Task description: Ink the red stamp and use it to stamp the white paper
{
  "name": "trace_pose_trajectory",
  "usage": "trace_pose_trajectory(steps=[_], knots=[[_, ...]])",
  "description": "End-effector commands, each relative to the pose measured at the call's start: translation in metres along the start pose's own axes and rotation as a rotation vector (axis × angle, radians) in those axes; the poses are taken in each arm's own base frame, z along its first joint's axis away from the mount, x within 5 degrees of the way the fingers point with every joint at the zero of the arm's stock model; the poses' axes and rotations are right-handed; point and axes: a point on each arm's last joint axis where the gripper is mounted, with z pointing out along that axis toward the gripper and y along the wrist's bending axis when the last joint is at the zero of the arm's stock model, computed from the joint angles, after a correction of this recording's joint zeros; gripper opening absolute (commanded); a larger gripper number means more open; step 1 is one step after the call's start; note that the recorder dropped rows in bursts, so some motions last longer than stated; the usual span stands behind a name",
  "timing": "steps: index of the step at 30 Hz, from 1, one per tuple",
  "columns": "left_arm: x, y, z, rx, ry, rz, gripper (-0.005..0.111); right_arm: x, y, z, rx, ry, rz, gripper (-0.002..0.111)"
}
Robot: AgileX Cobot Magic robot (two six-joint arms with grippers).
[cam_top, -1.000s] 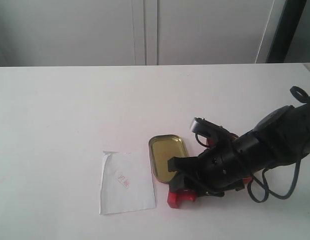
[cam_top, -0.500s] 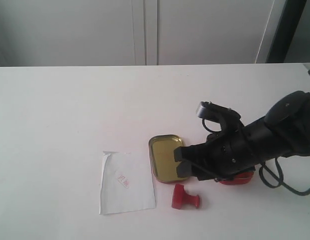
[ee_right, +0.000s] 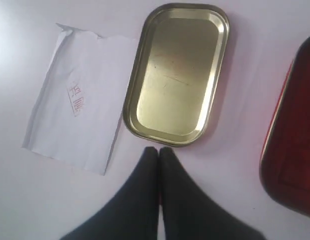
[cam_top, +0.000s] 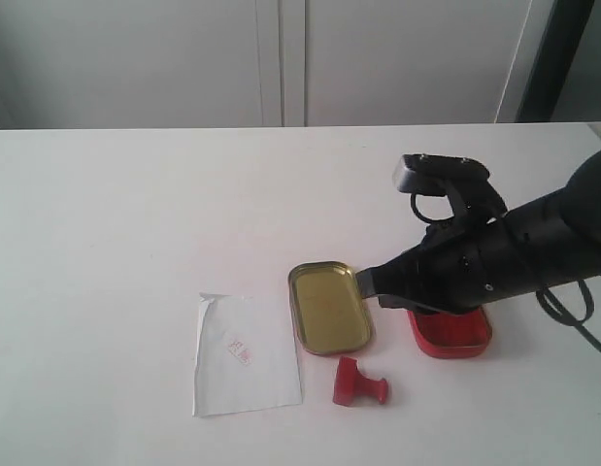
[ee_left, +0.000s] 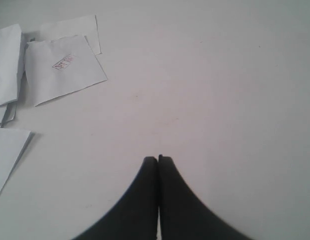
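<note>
Broadly, the white surface (cam_top: 135, 223) lies bare well out from the right end effector (cam_top: 366, 282), past the paper and up to its far edge. The right arm (cam_top: 514, 252) reaches in low from the side, wrist tilted down. Its jaws are pressed together and hold nothing.

The gold tin (cam_top: 328, 307) sits just ahead of the tips. The red oval tin (cam_top: 450, 332) lies partly under the arm. The white paper (cam_top: 247, 354), with a red mark (cam_top: 240, 352), lies beyond the gold tin, beside it.

The red stamp (cam_top: 358, 383) lies on its side near the tips, apart from both tins. Only the exterior view shows it.

The left end effector (ee_left: 158, 159) shows only in its wrist view. It is closed and empty over bare surface, with loose sheets (ee_left: 64, 67) well off.
</note>
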Motion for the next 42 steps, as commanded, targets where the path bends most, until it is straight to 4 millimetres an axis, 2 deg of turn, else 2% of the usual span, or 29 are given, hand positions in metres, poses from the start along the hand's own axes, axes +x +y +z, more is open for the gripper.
trace_pose_trajectory(steps=[1,11,17,27,33,42], knots=[[0.0,0.0,0.0,0.004,-0.008,-0.012,0.0,-0.001,-0.007,-0.013,0.066,-0.021,-0.022,0.0],[0.0,0.0,0.0,0.004,-0.008,-0.012,0.0,-0.003,-0.031,-0.044,0.265,-0.057,0.025,0.0],[0.0,0.0,0.0,0.004,-0.008,-0.012,0.0,-0.001,-0.039,-0.066,0.319,-0.075,0.02,0.0],[0.0,0.0,0.0,0.004,-0.008,-0.012,0.0,0.003,-0.054,-0.093,0.379,-0.114,0.109,0.0],[0.0,0.0,0.0,0.004,-0.008,-0.012,0.0,0.006,-0.047,-0.116,0.406,-0.182,0.082,0.0],[0.0,0.0,0.0,0.004,-0.008,-0.012,0.0,0.018,-0.018,-0.171,0.408,-0.408,0.029,0.0]])
